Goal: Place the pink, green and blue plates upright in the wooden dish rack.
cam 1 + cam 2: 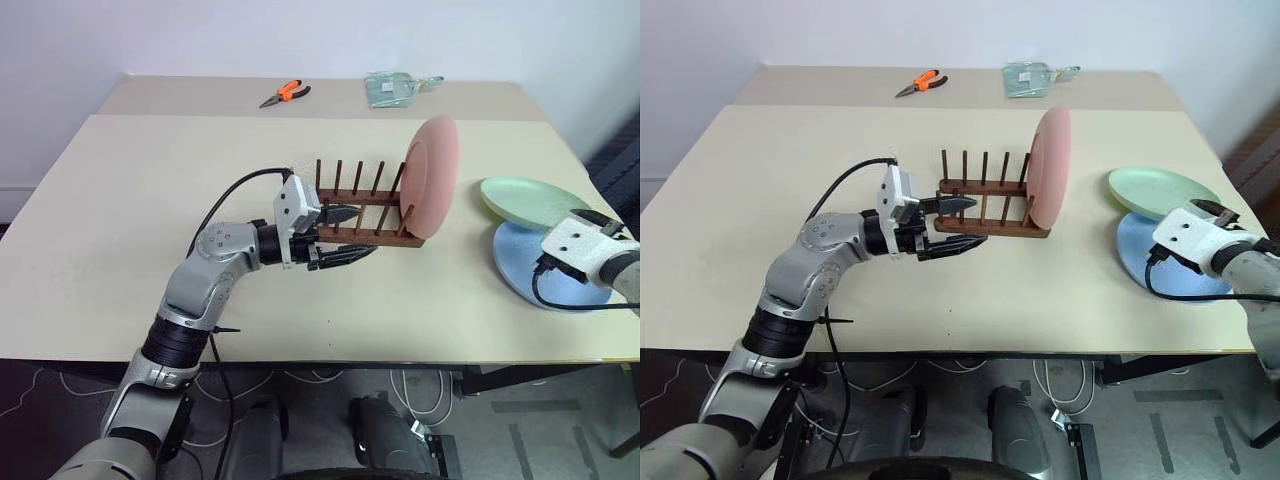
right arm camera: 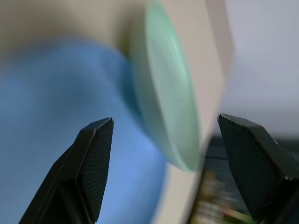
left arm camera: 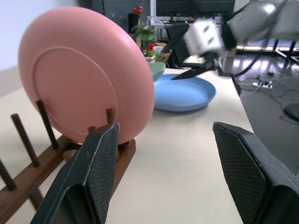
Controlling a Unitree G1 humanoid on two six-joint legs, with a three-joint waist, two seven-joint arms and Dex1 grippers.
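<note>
Your pink plate (image 1: pixel 435 177) stands upright on edge at the right end of the wooden dish rack (image 1: pixel 365 212), wedged between the last dowel pegs, its matte back turned toward the rest of the rack. The rack is dark brown, a low rectangular base with two rows of thin round pegs, and it sits near the middle of the bench (image 1: pixel 140 200). The green plate (image 1: pixel 530 199) and the blue plate (image 1: pixel 525 262) lie flat near the bench's right edge, the mint one's rim overlapping the far side of the light blue one; both are round, shallow and matte.

Your left gripper (image 1: pixel 345 235) reaches level across to the rack's left end, arm bent at the elbow, and its black textured jaws stand open, one on each side of the rack's end, with nothing between them. Your right gripper (image 2: pixel 161 163) hovers over the blue plate, angled slightly downward, with its jaws spread wide and empty; the green plate's rim shows between them in the right wrist view.

At the bench's far side lie orange-handled pliers (image 1: pixel 285 94) and a clear plastic packet (image 1: pixel 393 88), well apart from the plates.
</note>
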